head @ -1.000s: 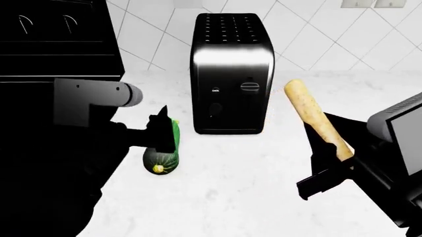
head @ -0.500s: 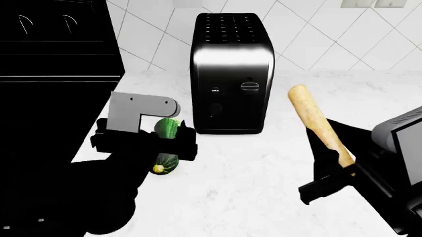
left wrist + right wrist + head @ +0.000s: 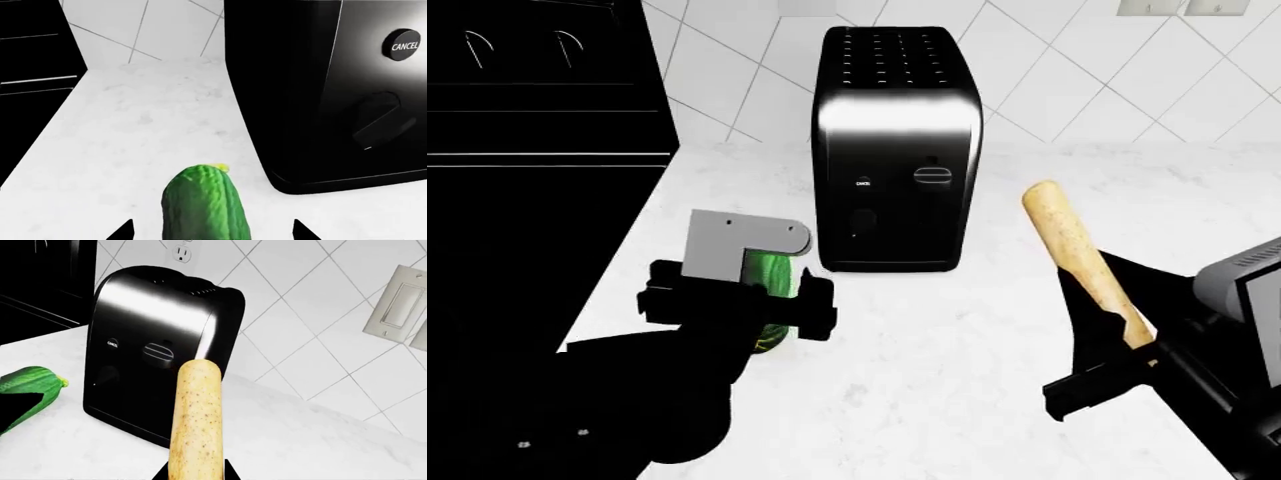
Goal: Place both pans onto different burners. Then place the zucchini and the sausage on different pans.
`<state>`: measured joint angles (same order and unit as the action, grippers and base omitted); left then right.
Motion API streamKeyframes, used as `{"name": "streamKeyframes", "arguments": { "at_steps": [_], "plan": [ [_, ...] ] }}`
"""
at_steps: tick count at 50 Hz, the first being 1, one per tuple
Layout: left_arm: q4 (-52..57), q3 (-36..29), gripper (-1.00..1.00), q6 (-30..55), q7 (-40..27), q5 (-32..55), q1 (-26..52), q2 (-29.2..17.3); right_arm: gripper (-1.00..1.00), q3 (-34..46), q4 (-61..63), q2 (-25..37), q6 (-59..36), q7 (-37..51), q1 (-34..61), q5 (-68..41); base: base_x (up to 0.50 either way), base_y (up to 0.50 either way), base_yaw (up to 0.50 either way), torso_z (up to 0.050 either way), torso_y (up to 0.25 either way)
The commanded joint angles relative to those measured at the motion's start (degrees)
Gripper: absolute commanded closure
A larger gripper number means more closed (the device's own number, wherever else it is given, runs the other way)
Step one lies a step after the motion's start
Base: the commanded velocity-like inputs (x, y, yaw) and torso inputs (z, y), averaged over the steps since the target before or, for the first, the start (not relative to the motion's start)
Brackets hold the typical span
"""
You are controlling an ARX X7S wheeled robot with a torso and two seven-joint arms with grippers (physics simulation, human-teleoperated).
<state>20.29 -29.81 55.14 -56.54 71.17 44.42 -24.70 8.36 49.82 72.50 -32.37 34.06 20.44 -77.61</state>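
Observation:
The dark green zucchini (image 3: 207, 205) lies on the white counter in front of the toaster, its yellowish stem end pointing away from my left wrist. My left gripper (image 3: 212, 232) is open and straddles it, with a clear gap between each finger and the skin. In the head view the left gripper (image 3: 741, 300) covers most of the zucchini (image 3: 771, 272). My right gripper (image 3: 1118, 330) is shut on the pale tan sausage (image 3: 1074, 250), held tilted above the counter. The sausage (image 3: 197, 420) rises from the right gripper (image 3: 193, 474). Both pans and the burners are out of view.
A glossy black toaster (image 3: 894, 150) stands at the back of the counter against the tiled wall. A black appliance front (image 3: 534, 100) bounds the counter on the left. An outlet (image 3: 180, 250) and a light switch (image 3: 400, 305) sit on the wall.
My left gripper has swung from beside the zucchini to over it, now straddling it. My right gripper has drifted slightly right and down with the sausage.

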Motion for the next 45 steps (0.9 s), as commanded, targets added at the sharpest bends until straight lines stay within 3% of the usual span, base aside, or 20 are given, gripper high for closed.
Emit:
{"name": "streamKeyframes", "arguments": {
  "at_steps": [1,18,19,36,45],
  "plan": [
    [-4.36,-1.75,-1.00,-1.55,2.61,-2.97,-0.74,0.98,1.00,-0.83,-0.43,0.01,0.59,-0.85,-1.63,2.36,0.00,0.00,0.00,0.000,0.000],
    [-9.85,-3.36,-1.00,-3.52,5.63,-5.48,-1.63,2.03,1.00,-0.31,-1.38,-0.93,0.46,-1.55,-2.13,3.48,0.00,0.00,0.00,0.000,0.000],
    [-10.03,-3.28,1.00,-3.58,5.55,-5.38,-1.76,2.08,1.00,-0.32,-1.41,-0.95,0.46,-1.59,-2.12,3.45,0.00,0.00,0.00,0.000,0.000],
    [-7.68,-1.96,1.00,-3.08,3.11,-3.20,-1.80,1.68,1.00,-1.03,-1.59,-0.96,1.47,-1.92,-4.03,4.13,0.00,0.00,0.00,0.000,0.000],
    [3.16,4.03,1.00,0.01,-3.81,5.61,0.72,-3.47,1.00,-0.63,-1.91,-1.93,0.96,-0.86,-3.17,3.64,0.00,0.00,0.00,0.000,0.000]
  ]
}}
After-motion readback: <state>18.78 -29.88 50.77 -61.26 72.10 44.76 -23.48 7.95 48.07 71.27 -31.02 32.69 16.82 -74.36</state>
